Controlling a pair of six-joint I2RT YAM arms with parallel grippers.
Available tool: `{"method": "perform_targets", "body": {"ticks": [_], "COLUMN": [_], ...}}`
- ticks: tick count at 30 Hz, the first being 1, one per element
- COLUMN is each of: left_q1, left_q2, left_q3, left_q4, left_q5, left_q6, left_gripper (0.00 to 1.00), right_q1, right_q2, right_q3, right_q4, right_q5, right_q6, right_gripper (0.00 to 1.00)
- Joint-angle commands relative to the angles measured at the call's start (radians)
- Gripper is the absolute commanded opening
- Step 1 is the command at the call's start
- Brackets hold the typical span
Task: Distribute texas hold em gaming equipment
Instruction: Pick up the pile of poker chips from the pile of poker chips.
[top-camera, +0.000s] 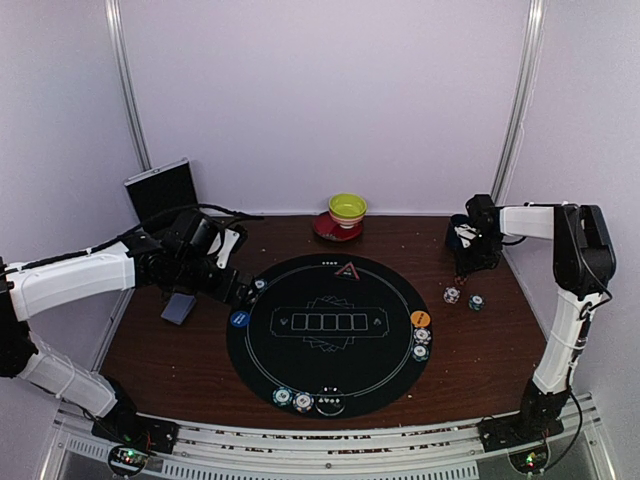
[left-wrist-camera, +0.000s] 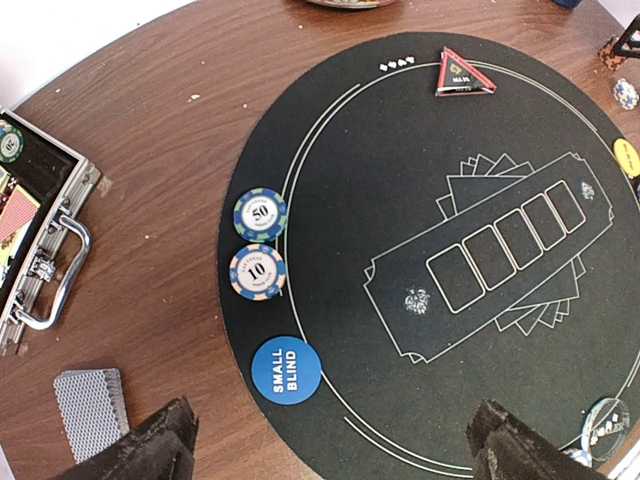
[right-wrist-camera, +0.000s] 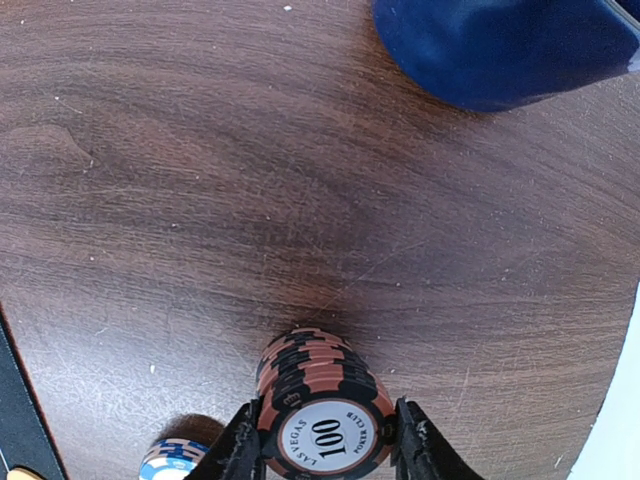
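Your right claw (right-wrist-camera: 328, 458) brackets the 100-chip stack (right-wrist-camera: 318, 385), grip unclear; if you squeeze off-centre, the lower chips could spill

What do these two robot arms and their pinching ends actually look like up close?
The left arm and right arm are chains of smooth white shells linked by black joints. Thin black cables loop beside the left arm. The left tool and right tool each end in two dark, blunt fingers.
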Motion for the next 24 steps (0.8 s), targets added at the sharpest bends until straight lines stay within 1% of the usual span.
{"method": "perform_targets", "body": {"ticks": [1, 18, 21, 24], "left_q1": [0.003, 0.003, 0.005, 0.018], "left_q2": [-0.019, -0.018, -0.024, -0.036], "left_q3": [-0.002, -0.002, -0.002, -0.004], "left_q4": [0.042, 0.042, 0.042, 0.042], "left_q5": [-0.012, -0.021, -0.030, -0.034], "left_q6": [0.005, 0.004, 0.004, 0.002], "left_gripper": [0.98, 0.98, 0.98, 0.98], "right_q1": [-0.006, 0.006, 0.045, 0.125], "right_q2": [-0.021, -0.119, -0.153, -0.195], "right_q3": [0.017, 0.000, -0.002, 0.008], "right_q4": [0.009, 0.034, 0.034, 0.028], "right_q5": [-0.010, -0.014, -0.020, -0.029], "right_q6": [0.013, -0.003, -0.016, -0.021], "right_gripper": [0.40, 0.38, 0.38, 0.38]}}
